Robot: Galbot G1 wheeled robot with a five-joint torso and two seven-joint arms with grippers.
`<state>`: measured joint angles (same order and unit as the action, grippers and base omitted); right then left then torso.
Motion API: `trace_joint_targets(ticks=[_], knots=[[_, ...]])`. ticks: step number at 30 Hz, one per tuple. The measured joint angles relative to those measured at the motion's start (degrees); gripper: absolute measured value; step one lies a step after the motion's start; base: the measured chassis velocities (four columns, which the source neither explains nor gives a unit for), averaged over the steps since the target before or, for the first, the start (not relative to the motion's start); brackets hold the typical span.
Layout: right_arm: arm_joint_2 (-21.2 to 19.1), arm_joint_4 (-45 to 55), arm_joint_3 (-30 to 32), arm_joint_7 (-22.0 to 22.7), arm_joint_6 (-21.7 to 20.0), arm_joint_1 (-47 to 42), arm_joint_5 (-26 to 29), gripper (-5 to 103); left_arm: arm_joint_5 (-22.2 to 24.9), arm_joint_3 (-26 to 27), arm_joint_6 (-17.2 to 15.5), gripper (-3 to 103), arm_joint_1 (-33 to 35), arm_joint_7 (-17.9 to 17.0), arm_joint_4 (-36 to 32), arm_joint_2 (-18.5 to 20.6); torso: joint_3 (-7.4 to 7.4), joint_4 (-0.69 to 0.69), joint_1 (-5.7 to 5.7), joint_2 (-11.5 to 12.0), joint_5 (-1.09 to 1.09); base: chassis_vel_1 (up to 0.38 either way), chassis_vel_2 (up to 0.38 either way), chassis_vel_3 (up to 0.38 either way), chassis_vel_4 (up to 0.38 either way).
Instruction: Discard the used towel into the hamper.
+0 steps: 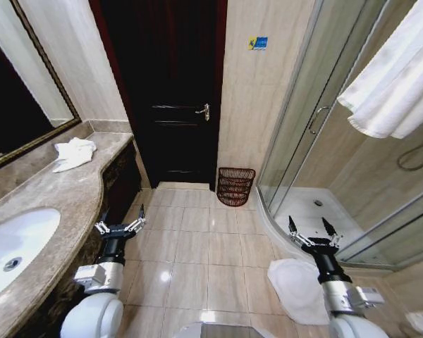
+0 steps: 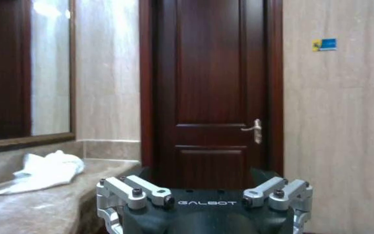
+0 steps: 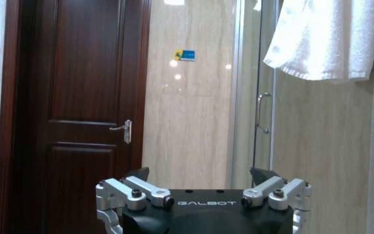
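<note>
Nothing is picked up yet: the left gripper (image 1: 120, 227) and right gripper (image 1: 312, 231) both hang open and empty over the floor, so a crumpled towel (image 1: 74, 153) (on the counter (image 1: 53, 193)) needs grabbing first, with the hamper (image 1: 235, 186) waiting by the door (image 1: 170, 91).

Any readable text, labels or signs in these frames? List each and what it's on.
"GALBOT": on the body of the left claw, seen from its wrist camera.
"GALBOT": on the body of the right claw, seen from its wrist camera.
Blue and yellow sticker on the tiled wall beside the door: print too small to read.
</note>
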<state>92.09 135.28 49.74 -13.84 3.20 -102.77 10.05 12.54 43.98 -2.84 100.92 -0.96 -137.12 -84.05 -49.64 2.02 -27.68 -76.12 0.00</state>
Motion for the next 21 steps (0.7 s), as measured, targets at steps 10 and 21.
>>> trace_joint_targets(ticks=[10,21], knots=[[0.0,1.1,0.0,-1.8,-0.4,0.9,0.1,100,4.2,-1.3,2.4,100,-1.0,2.5,2.6,5.1,0.0,0.0,0.0,0.0,0.0,0.0,0.0,0.0,0.0],[0.1,0.7,-1.6,-0.3,-4.3,5.6,-1.0,100,2.5,-2.2,0.5,100,-3.6,1.2,2.9,6.3,0.0,0.0,0.0,0.0,-0.01,0.0,0.0,0.0,0.0]])
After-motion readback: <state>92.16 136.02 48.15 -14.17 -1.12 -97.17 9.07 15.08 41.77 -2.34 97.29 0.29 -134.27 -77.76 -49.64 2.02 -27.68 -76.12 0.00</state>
